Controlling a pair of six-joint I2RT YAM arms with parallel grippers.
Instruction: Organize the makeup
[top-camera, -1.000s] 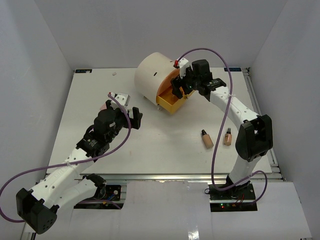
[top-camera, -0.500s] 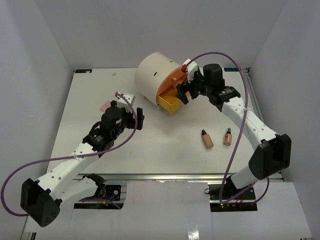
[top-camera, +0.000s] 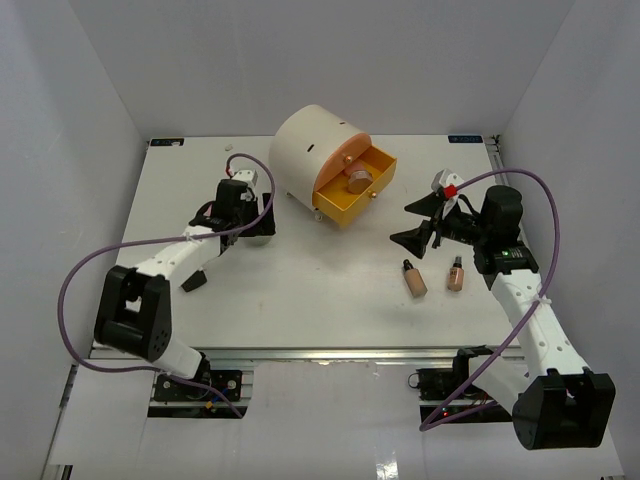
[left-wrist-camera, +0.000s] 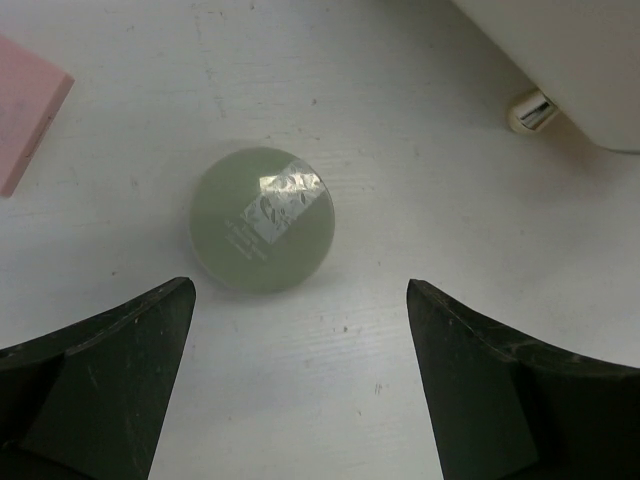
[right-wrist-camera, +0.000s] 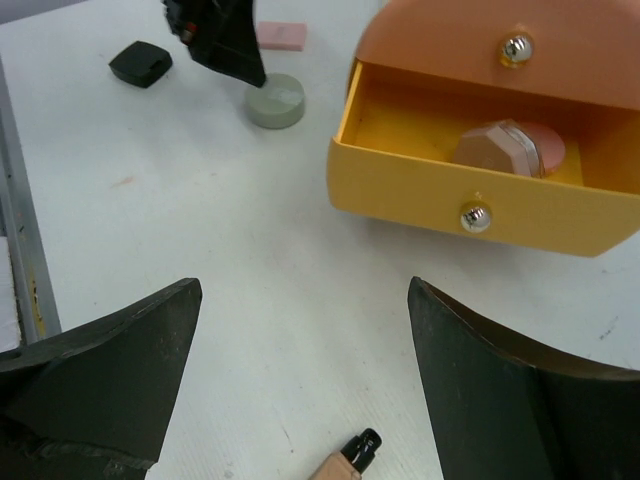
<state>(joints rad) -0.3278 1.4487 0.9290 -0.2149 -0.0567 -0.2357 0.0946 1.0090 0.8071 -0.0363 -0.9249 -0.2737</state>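
Observation:
Two tan bottles with black caps lie at the right, one (top-camera: 413, 278) beside the other (top-camera: 455, 273). My right gripper (top-camera: 412, 222) is open and empty just above them; one bottle's cap (right-wrist-camera: 358, 450) shows between its fingers (right-wrist-camera: 300, 400). A pink-beige compact (right-wrist-camera: 510, 148) lies in the open yellow drawer (top-camera: 352, 190). My left gripper (top-camera: 255, 225) is open and empty (left-wrist-camera: 300, 400), just short of a grey-green round compact (left-wrist-camera: 263, 219) on the table, which also shows in the right wrist view (right-wrist-camera: 276, 101).
The big cream cylindrical box (top-camera: 310, 150) stands at the back middle, its foot (left-wrist-camera: 530, 110) near the left gripper. A flat pink item (right-wrist-camera: 282, 36) and a small black item (right-wrist-camera: 140, 63) lie to the left of the green compact. White walls enclose the table.
My right gripper pulled back from the drawer to the right, above the bottles, leaving the drawer open with the compact inside. My left arm came down toward the green compact.

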